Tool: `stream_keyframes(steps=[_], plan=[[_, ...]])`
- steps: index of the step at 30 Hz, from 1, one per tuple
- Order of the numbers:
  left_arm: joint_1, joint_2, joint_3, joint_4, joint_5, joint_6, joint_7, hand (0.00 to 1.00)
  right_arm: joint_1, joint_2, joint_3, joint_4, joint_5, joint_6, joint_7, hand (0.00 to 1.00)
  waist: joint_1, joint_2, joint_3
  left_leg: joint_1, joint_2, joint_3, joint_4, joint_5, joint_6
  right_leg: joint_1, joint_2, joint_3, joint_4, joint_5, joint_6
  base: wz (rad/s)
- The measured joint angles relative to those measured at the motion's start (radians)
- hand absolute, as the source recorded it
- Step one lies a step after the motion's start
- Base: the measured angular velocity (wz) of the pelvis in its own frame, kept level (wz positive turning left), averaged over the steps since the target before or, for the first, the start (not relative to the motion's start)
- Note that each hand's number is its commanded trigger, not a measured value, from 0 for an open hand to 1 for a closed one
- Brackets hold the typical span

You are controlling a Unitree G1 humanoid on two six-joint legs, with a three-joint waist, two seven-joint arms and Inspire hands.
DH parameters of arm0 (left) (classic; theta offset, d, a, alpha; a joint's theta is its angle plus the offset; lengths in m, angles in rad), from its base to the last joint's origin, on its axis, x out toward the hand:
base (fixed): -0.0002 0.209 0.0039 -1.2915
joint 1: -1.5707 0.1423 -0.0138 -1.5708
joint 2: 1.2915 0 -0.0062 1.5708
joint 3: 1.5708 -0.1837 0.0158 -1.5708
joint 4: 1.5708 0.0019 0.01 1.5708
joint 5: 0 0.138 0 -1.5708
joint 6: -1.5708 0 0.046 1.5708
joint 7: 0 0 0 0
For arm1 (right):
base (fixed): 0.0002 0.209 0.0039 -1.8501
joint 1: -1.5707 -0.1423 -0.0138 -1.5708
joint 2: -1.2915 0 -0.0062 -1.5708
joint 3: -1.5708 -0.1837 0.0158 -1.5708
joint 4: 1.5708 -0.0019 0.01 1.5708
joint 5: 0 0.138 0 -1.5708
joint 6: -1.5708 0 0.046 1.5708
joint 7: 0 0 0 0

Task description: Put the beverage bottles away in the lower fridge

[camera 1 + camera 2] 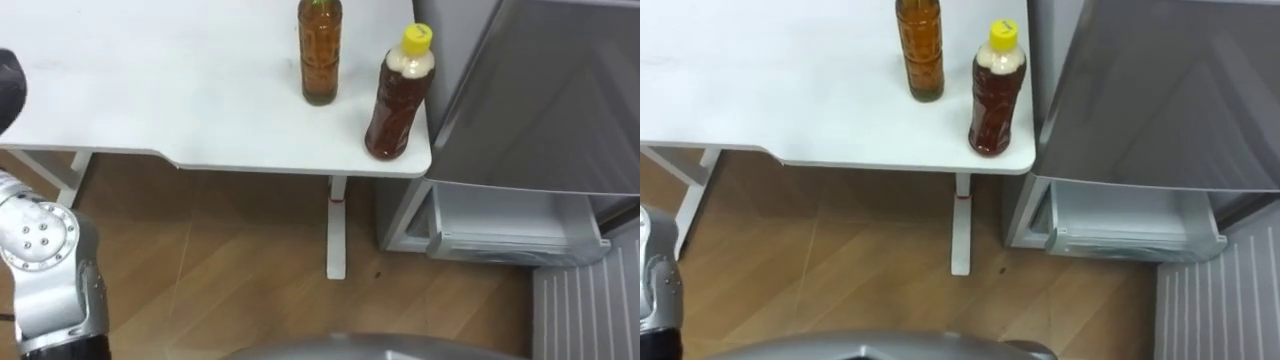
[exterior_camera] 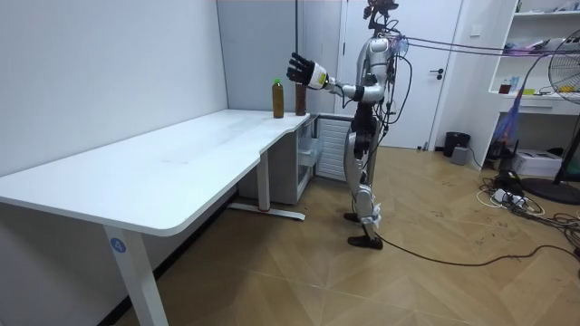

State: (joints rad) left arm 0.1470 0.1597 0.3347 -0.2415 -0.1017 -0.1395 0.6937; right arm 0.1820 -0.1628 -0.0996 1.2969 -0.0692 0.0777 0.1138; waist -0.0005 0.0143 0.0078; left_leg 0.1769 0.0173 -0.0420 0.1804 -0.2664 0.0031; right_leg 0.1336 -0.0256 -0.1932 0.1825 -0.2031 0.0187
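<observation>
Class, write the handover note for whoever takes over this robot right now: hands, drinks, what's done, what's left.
Left hand: raised above the table, to the left of the bottles, fingers spread, holding nothing.
Drinks: yellow-capped bottle and amber bottle stand upright, apart, at the white table's corner beside the lower fridge drawer.
Done: that drawer stands pulled out.
Left: grasp each bottle and put both in.

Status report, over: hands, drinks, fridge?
Left hand open, raised by the table, empty. Yellow-capped bottle and brown bottle upright at table corner, untouched. Lower fridge drawer open beside them.
</observation>
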Motion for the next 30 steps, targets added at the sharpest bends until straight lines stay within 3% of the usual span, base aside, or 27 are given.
stream_keyframes(steps=[5, 13, 20, 30], plan=[[-0.054, 0.020, -0.045, -0.021, -0.004, 0.002, -0.075, 0.00, -0.019, -0.004, 0.000, 0.018, 0.001, -0.003, 0.004, 0.00, -0.012, 0.003, 0.0060, -0.011, -0.002, 0.000, 0.003, 0.000, 0.000, -0.008, -0.003, -0.003, 0.001, 0.000, 0.000, 0.00], [-0.072, 0.021, -0.140, -0.126, -0.004, 0.032, -0.287, 0.00, -0.046, -0.008, 0.000, 0.018, -0.043, -0.006, 0.011, 0.00, -0.050, 0.004, 0.0045, -0.020, 0.000, 0.028, 0.004, 0.000, 0.000, -0.023, -0.001, 0.015, 0.003, 0.000, 0.001, -0.05], [-0.125, 0.022, -0.184, -0.169, -0.004, 0.042, -0.430, 0.00, -0.048, -0.019, 0.000, 0.018, -0.057, -0.013, 0.010, 0.00, -0.050, 0.016, 0.0020, -0.016, 0.002, 0.035, 0.008, 0.000, 0.000, -0.024, 0.002, 0.026, 0.005, 0.001, -0.001, -0.08], [-0.141, 0.022, -0.273, -0.189, -0.006, 0.121, -0.637, 0.00, -0.069, -0.019, 0.002, 0.031, -0.057, -0.011, 0.031, 0.00, -0.081, 0.004, 0.0050, -0.029, 0.002, 0.037, 0.008, 0.000, 0.000, -0.037, 0.002, 0.028, 0.006, 0.001, -0.001, 0.00]])
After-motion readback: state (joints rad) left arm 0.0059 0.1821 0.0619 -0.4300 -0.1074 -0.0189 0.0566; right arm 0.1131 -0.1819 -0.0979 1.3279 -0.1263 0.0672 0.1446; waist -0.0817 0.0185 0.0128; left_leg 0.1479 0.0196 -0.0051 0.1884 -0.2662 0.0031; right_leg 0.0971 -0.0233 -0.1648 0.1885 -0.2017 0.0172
